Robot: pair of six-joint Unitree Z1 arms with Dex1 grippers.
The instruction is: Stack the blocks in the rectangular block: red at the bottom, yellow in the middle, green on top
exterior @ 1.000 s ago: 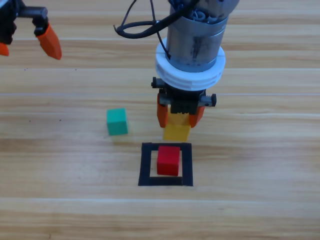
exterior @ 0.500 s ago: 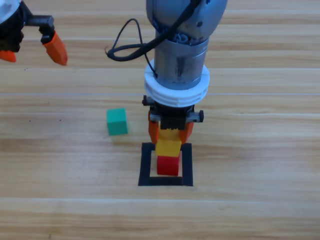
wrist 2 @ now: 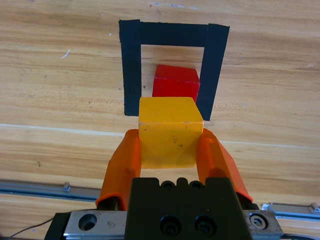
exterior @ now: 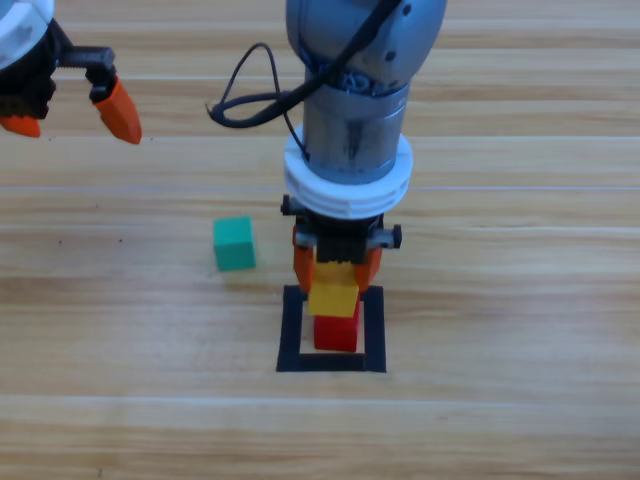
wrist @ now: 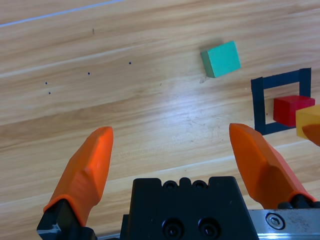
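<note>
At the far left of the high view, the left gripper point(exterior: 68, 108) sits near the upper edge of the wooden table point(exterior: 520, 300), drawn back and idle; its two orange jaws stand wide apart with nothing between them. Its wrist view looks out over bare wood, with the small plain teal-green cube point(wrist: 220, 59) lying well ahead of the jaws and toward the right-hand jaw, flat on the table and apart from everything else. In the high view that teal-green cube point(exterior: 234, 243) rests just left of the right arm's jaws, outside the flat rectangular outline of black tape point(exterior: 290, 330). The right arm descends near-vertically from the top edge at the middle of the view, its grey cylindrical wrist pointing straight down, a black cable point(exterior: 245, 95) looping off its left side. The right gripper point(exterior: 335, 275) has its jaws closed on the small plain yellow cube point(exterior: 334, 297), one orange jaw pressed against each side face. In the right wrist view the yellow cube point(wrist 2: 170, 131) is seated between the jaws near their tips, and the small plain red cube point(wrist 2: 175, 83) lies directly beyond it inside the tape outline point(wrist 2: 131, 65), resting on bare wood. From above, the yellow cube overlaps the upper part of the red cube point(exterior: 336, 333); whether the two are touching cannot be told.
</note>
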